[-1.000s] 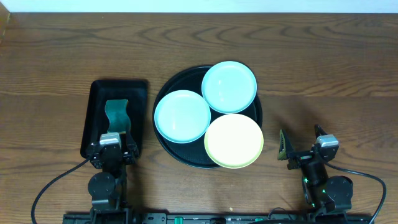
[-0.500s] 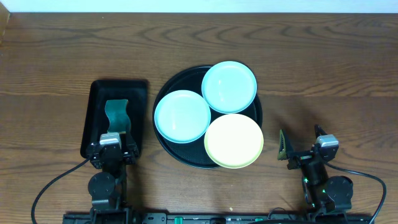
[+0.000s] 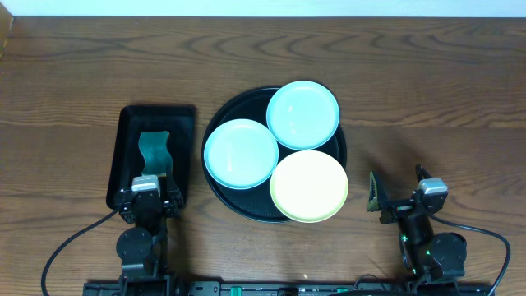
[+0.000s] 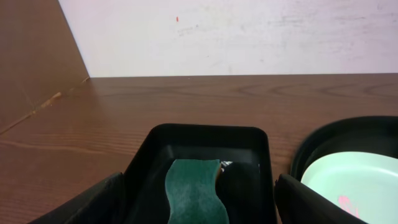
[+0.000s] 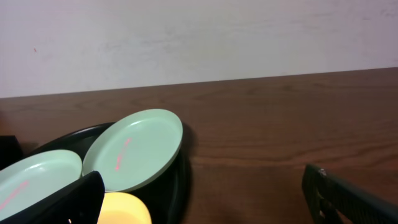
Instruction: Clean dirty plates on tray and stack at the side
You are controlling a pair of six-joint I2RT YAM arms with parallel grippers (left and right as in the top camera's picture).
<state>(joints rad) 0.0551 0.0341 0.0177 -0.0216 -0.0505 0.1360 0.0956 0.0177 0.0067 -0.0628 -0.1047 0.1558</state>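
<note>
Showing one wooden desk [image 3: 82,66], viewed from overhead, which carries one large round black tray [image 3: 238,104] at centre and one smaller rectangular black tray [image 3: 125,156] to its left; on the round tray lie three plates, counted as two mint, the left mint plate [image 3: 241,154] and the upper mint plate [image 3: 302,115], and one yellow plate [image 3: 309,187], whose edge overhangs the rim at lower right; one green sponge [image 3: 154,154] lies in the rectangular tray.

Pink marks on both mint plates appear only in the wrist views; overhead they cannot be made out; the rectangular tray's near end is hidden beneath the left arm; the yellow plate is cut off at the bottom of the right wrist view, and the sponge's near end at the bottom of the left wrist view.

The round tray lies between the two arms, ahead of both; the left tool [image 4: 199,186] hangs above the rectangular tray's near end, fingers spread wide, holding nothing; the right tool [image 5: 202,186] hangs near the yellow plate, on its right, likewise wide and empty.
</note>
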